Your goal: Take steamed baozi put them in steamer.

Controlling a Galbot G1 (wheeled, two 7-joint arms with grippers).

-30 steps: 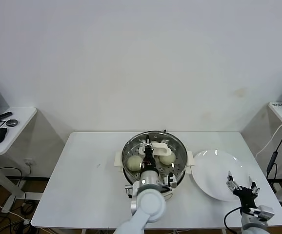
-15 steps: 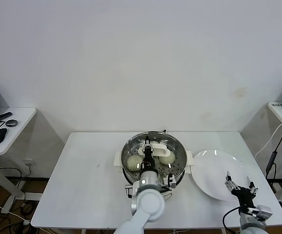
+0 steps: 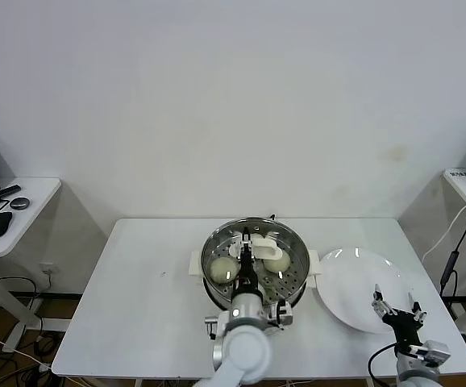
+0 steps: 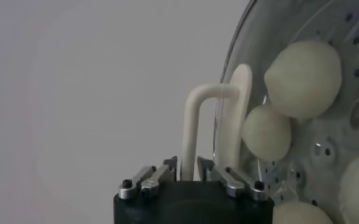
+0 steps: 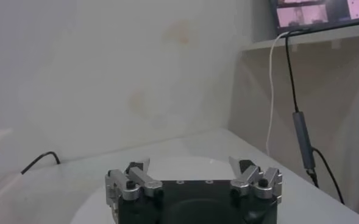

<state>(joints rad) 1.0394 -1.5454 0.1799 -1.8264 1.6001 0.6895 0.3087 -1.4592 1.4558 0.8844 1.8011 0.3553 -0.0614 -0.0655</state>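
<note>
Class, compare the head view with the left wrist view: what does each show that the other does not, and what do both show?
Only the head view shows the white table, the empty white plate and the right gripper, open near the plate. Only the left wrist view shows the left gripper close up, its fingers either side of the lid handle, and a small fourth baozi. Both show the steamer with baozi inside and the glass lid's white handle.
</note>
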